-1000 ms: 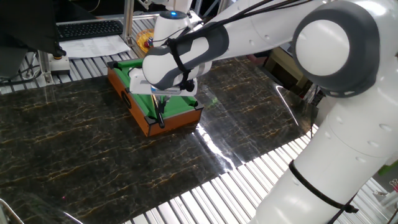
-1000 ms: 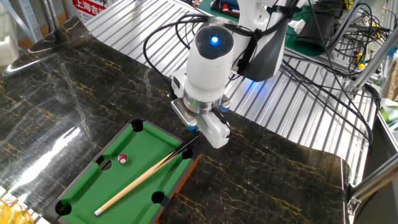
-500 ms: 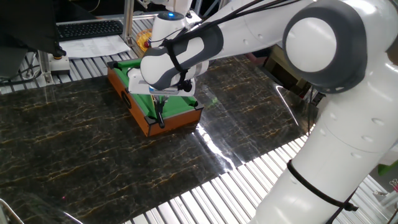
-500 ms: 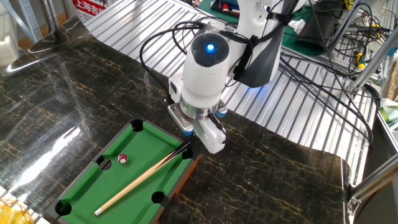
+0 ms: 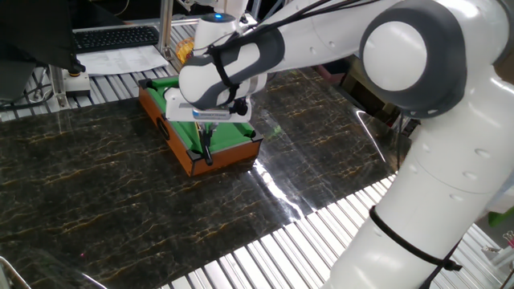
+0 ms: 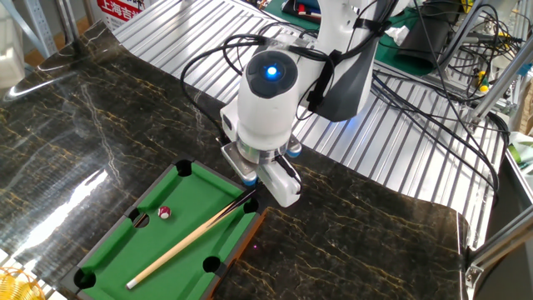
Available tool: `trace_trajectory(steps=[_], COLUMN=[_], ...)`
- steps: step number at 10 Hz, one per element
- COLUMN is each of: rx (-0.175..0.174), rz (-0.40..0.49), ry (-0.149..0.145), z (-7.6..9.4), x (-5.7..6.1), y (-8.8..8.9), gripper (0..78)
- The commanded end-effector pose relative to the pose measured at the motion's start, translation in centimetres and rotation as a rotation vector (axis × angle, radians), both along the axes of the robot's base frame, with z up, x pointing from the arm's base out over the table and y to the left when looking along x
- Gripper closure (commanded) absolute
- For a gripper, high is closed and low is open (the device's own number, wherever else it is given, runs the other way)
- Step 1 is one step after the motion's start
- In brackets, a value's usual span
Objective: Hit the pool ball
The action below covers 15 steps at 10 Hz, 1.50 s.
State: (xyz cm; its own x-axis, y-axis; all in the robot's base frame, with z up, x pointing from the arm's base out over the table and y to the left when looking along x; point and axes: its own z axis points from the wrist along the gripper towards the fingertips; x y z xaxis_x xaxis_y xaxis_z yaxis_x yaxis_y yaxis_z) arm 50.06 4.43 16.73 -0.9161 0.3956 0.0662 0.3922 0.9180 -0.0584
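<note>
A tiny, glossy red pool ball (image 6: 165,212) with a pale spot on top rests on the green felt of a miniature pool table (image 6: 125,250), close to the long rail at its 10 o'clock side, just beside a side pocket (image 6: 140,220) and well clear of the cue stick (image 6: 190,240).
</note>
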Motion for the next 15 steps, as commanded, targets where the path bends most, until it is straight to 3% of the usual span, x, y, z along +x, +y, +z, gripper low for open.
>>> trace_trajectory(steps=[1, 4, 10, 14, 15], rx=[0.011, 0.012, 0.015, 0.057, 0.057], rz=[0.024, 0.030, 0.042, 0.063, 0.064], ry=[0.040, 0.065, 0.080, 0.075, 0.075], z=[0.1, 0.1, -0.7, -1.2, -1.2], x=[0.2, 0.2, 0.1, 0.0, 0.0], y=[-0.1, -0.1, -0.1, -0.2, -0.2], gripper=[77.6, 77.6, 77.6, 77.6, 0.1])
